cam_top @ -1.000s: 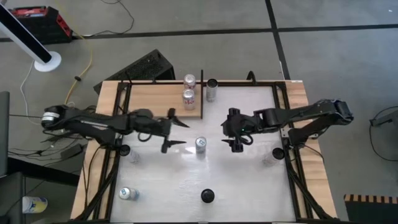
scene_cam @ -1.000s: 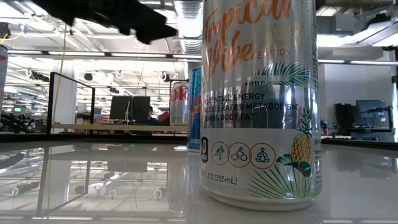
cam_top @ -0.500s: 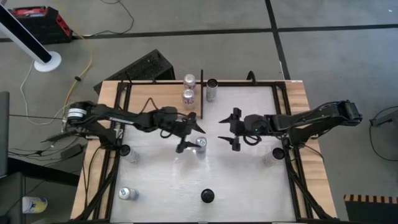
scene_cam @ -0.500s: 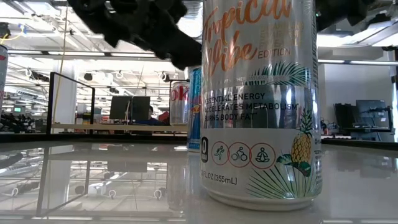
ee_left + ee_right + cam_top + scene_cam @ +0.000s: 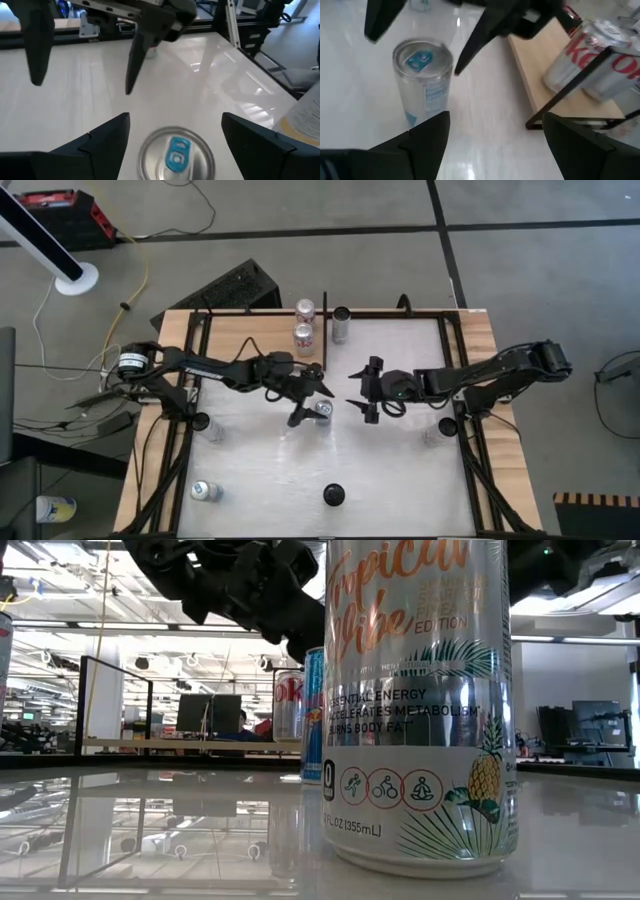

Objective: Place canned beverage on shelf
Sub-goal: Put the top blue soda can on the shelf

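Note:
A slim silver can with a blue tab stands upright on the white tabletop near its middle. My left gripper is open over it; in the left wrist view the can top lies between the two fingers, with a gap on each side. My right gripper is open just right of the can and faces it. The shelf, a wood board edged by black bars, lies at the far left. Two Coke cans stand on its right end.
Another can stands on the white top just right of the shelf. A tall can with a dark top stands at the near edge and fills the low view. A small can stands near left. Black frame posts run along both sides.
My left gripper has reached toward the table's right and sunk, rolling a little, until its open fingers stand around the middle can. My right gripper has sunk, tipped and come a little closer to the can. The can has not moved.

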Available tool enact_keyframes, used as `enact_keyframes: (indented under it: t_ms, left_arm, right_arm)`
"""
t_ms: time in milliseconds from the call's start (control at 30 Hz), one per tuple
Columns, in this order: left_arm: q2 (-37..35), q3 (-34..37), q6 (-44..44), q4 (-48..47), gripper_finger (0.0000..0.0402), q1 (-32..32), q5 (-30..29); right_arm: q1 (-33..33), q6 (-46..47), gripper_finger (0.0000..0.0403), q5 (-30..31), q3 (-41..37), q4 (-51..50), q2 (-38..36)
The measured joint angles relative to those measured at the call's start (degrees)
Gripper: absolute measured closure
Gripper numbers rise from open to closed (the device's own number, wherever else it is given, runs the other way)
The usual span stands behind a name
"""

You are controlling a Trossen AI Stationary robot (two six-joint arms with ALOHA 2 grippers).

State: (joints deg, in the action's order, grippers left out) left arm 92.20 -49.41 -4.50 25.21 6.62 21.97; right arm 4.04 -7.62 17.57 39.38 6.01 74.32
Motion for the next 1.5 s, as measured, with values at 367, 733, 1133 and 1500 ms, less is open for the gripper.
enact_keyframes:
  t_ms: [367,733,1133,1500]
  left_arm:
    - [0.0,0.0,-4.8,-2.4,0.0065,-1.0,-4.5]
    - [0.7,0.0,-5.3,-3.7,0.0025,-3.0,-9.2]
    - [1.8,0.1,-2.8,-5.1,0.0025,-3.4,-9.8]
    - [1.7,0.0,-2.6,-4.2,0.0069,-3.6,-10.5]
  right_arm:
    - [-0.6,0.1,0.0063,4.9,-0.2,-0.8,-0.5]
    - [-0.7,0.5,0.0063,4.9,-0.2,-0.9,-0.5]
    - [-0.7,0.7,0.0063,4.9,-0.2,-0.8,-0.5]
    - [-0.7,1.3,0.0063,4.8,-0.2,-0.8,-0.5]
